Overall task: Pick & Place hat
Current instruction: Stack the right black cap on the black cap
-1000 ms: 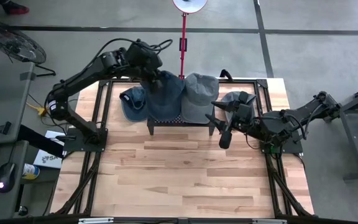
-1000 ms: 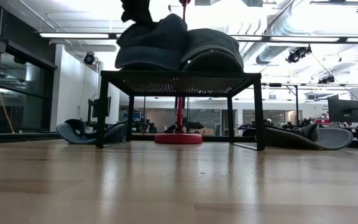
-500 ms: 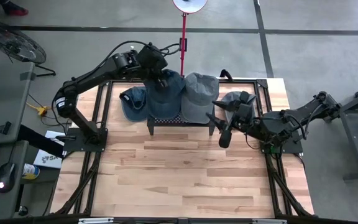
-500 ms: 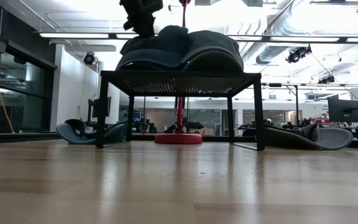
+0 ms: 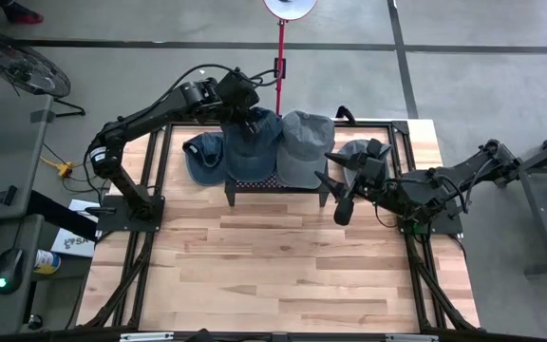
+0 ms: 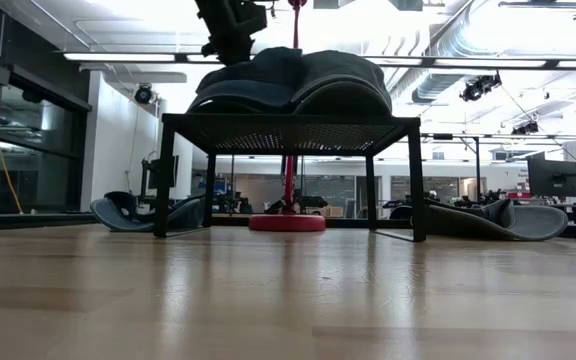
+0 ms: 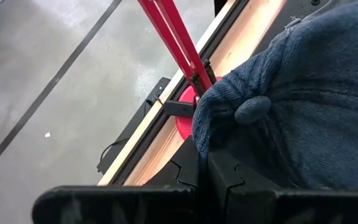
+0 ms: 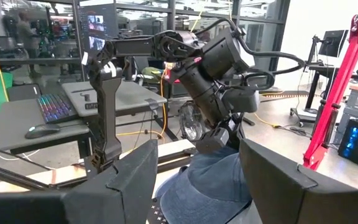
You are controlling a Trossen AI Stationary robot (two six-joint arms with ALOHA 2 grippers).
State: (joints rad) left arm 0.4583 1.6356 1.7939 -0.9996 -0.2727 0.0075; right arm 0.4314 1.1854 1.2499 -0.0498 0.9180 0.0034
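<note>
A blue denim cap [image 5: 252,147] lies on a black mesh rack [image 6: 288,130], its brim side against a grey cap [image 5: 307,144] resting beside it on the same rack. My left gripper [image 5: 247,119] is at the blue cap's far side, near the crown, shut on its cloth; the low view shows it [image 6: 230,45] coming down from above. My right gripper [image 5: 335,195] waits open, high by the rack's right end, and looks across at the blue cap [image 8: 210,180]. My left gripper pinches a bunched fold of denim [image 7: 204,134] between its two fingers, just beside the crown button [image 7: 253,109]. The fingers come slanting down from the far left. The cap sits on the rack top, its crown cloth drawn up slightly at the pinch.
A second blue cap [image 5: 200,154] lies on the table left of the rack, and another grey cap [image 5: 354,150] lies right of it by my right arm. A red stand [image 5: 279,57] rises behind the rack. Bare wooden table [image 5: 273,266] spreads toward the near edge.
My left gripper has moved toward the right and a little down, still shut on the blue cap. The cap's raised crown has sunk and the cap now lies flatter on the rack beside the grey cap.
</note>
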